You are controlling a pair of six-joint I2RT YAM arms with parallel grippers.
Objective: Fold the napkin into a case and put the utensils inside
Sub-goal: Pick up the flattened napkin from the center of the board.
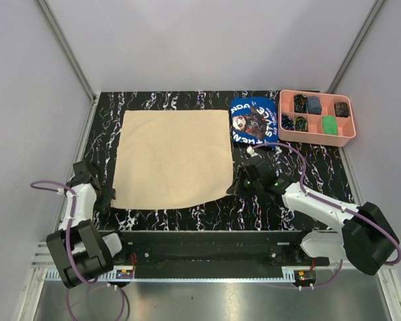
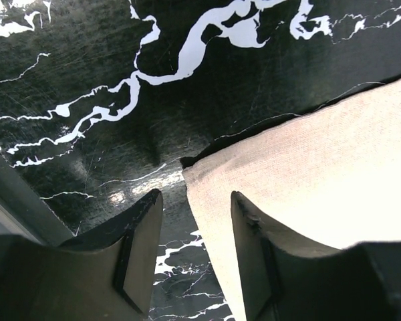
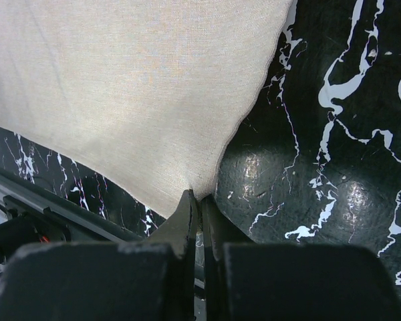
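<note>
Lying flat and unfolded on the left-centre of the worktop (image 1: pixel 187 217), the napkin (image 1: pixel 170 157) was held at only one near corner. The right tool (image 3: pixel 200 199) was seen clamped shut on the near-right corner, while the left tool (image 2: pixel 195 200) stood with its fingers apart, the near-left corner lying between them but not pinched. Were the cloth lifted from this state, it would likely be dragged askew by the single grip, and the free corner could be left behind or crumpled. A skewed fold was judged hard to turn into a narrow case. The blue printed cloth (image 1: pixel 252 120), just beside the far-right corner, could also be snagged.
</note>
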